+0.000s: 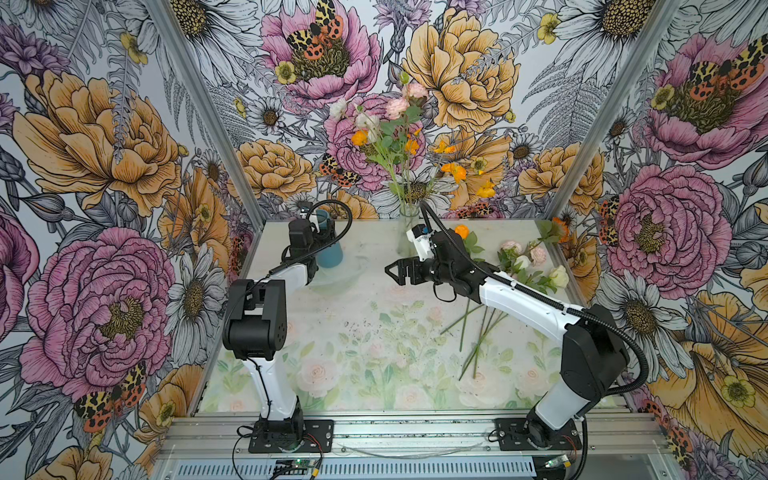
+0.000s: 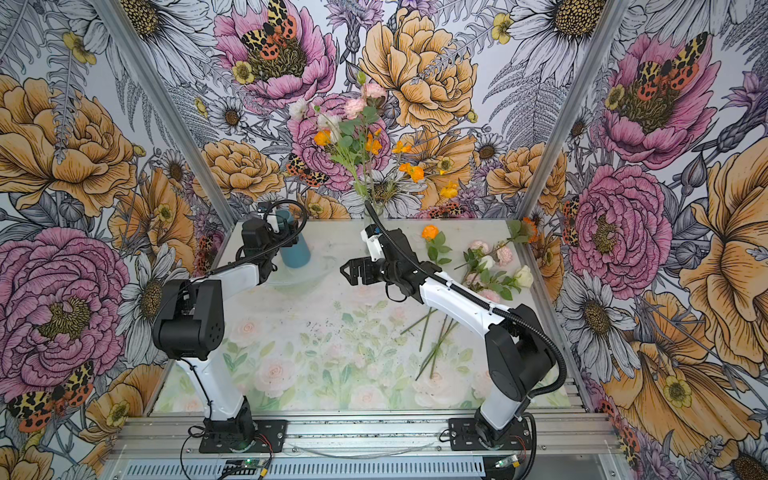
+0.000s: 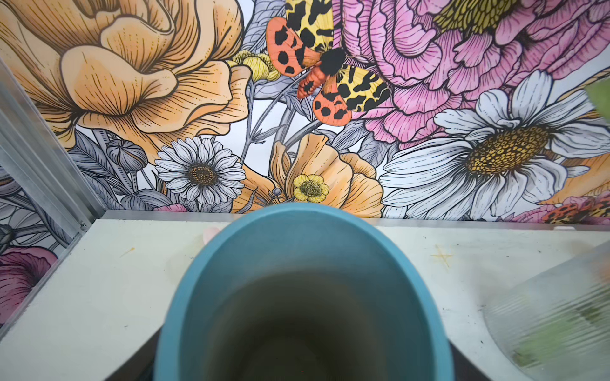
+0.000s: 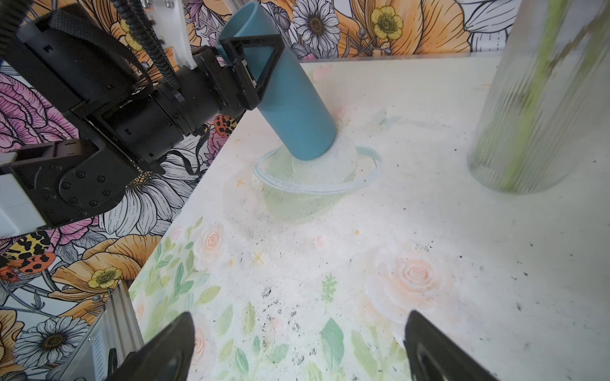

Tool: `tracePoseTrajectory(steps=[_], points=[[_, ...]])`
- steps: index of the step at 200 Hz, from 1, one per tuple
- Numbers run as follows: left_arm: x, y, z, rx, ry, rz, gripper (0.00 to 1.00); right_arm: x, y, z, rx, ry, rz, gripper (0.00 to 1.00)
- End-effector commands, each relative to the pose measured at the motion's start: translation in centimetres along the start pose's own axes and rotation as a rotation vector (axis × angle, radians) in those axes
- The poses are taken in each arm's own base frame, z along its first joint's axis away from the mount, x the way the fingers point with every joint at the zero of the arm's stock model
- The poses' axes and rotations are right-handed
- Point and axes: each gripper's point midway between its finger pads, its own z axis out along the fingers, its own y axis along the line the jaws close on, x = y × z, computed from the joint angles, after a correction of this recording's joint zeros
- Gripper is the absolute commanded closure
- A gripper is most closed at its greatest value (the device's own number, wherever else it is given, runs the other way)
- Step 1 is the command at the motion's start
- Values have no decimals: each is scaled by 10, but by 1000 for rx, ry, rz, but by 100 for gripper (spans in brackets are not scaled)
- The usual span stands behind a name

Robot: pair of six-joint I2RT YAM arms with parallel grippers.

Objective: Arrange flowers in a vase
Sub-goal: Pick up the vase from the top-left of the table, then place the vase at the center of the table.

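Teal matte tube (image 4: 290, 99) leans, foot over a bowl-like shape printed on the table. Left gripper (image 1: 323, 228) straddles it. Only the right wrist view shows a finger (image 4: 251, 62) against it, and the gripper clamps it. Right gripper (image 4: 298, 330) gapes empty. Only the top views show loose cut flowers (image 1: 538, 254) on the table (image 1: 353, 316), at its right; others stand in the ribbed glass vase (image 1: 407, 232).

Looks like clear ribbed glass on the vase (image 4: 534, 99), with a slight shine. Matt and smooth on the blue tube (image 4: 290, 99); plastic or ceramic, cannot tell which. Matt printed sheet on the table (image 4: 429, 214), gritty with dark specks. Brushed grey metal on the frame rails (image 1: 415, 432). Glossy white and matt black plastic on the arms (image 1: 519, 299). Soft petals and smooth green leaves on the flowers (image 1: 521, 262).
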Motion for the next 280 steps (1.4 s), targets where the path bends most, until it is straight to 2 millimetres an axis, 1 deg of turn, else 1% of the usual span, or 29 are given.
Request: tracePoseTrajectory(steps=[1, 31, 51, 63, 64, 65, 72, 95, 111, 117, 135, 148, 157, 170, 190, 206, 226, 250, 269, 280], points=[[-20, -10, -6, 60, -70, -25, 31, -13, 4, 2, -27, -31, -13, 1], [-29, -20, -15, 104, -137, -20, 39, -10, 3, 2, -27, -28, -10, 0], [-41, -32, -28, 151, -213, -11, 44, -9, 1, 0, -22, -28, -8, 1], [-38, -36, -29, 172, -214, -24, 51, -10, -2, -4, -13, -37, 1, 0], [-47, -38, -34, 178, -231, -24, 51, -10, -2, -4, -13, -37, 1, 0], [-51, -39, -37, 182, -240, -22, 52, -10, -3, -4, -12, -36, 2, 1], [-58, -45, -43, 204, -255, -28, 55, -9, -7, -7, -3, -39, 15, 0], [-65, -64, -60, 268, -266, -58, 61, -2, -25, -19, 30, -61, 79, 1], [-68, -87, -75, 336, -267, -92, 62, 6, -47, -31, 86, -82, 142, 1], [-69, -100, -83, 370, -267, -97, 62, 10, -58, -37, 119, -89, 169, 1], [-60, -143, -109, 465, -247, -85, 61, 26, -91, -61, 220, -122, 258, 1], [-54, -178, -131, 544, -230, -64, 61, 41, -115, -79, 299, -144, 317, 2], [-49, -199, -146, 589, -213, -44, 61, 53, -130, -91, 349, -149, 355, 2], [-39, -229, -167, 660, -185, -11, 61, 70, -145, -106, 405, -145, 397, 3], [-25, -265, -198, 760, -148, 29, 61, 92, -162, -125, 474, -138, 449, 4], [-16, -285, -217, 812, -128, 50, 61, 105, -170, -137, 499, -148, 493, 5], [-2, -301, -231, 854, -98, 83, 61, 113, -172, -143, 502, -156, 523, 6], [12, -311, -236, 881, -63, 132, 61, 114, -170, -149, 502, -163, 533, 6], [21, -318, -237, 898, -37, 169, 62, 115, -174, -154, 523, -170, 542, 6], [25, -321, -237, 902, -29, 178, 62, 111, -175, -157, 528, -180, 544, 6]])
